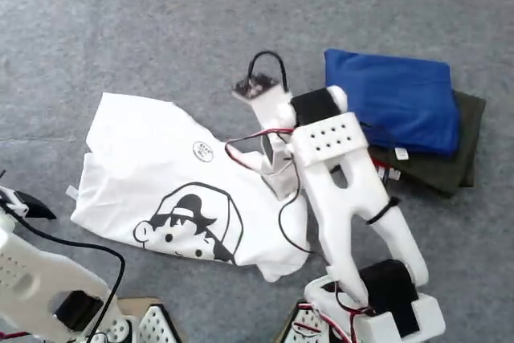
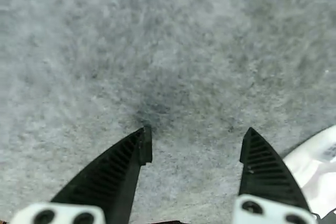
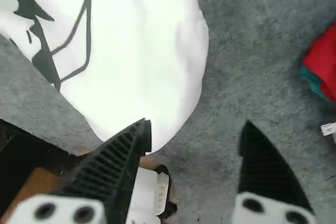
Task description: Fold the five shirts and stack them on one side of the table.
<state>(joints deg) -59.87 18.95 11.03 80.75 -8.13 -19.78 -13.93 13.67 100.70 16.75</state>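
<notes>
My left gripper and right gripper gape wide. I'd pinch the limp, light white shirt at its corners.

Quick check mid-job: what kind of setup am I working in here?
Probably a robot test bench, not a home: a table covered in grey felt, the right arm with exposed wiring, and a blue shirt stacked folded beside a spread white shirt.
</notes>
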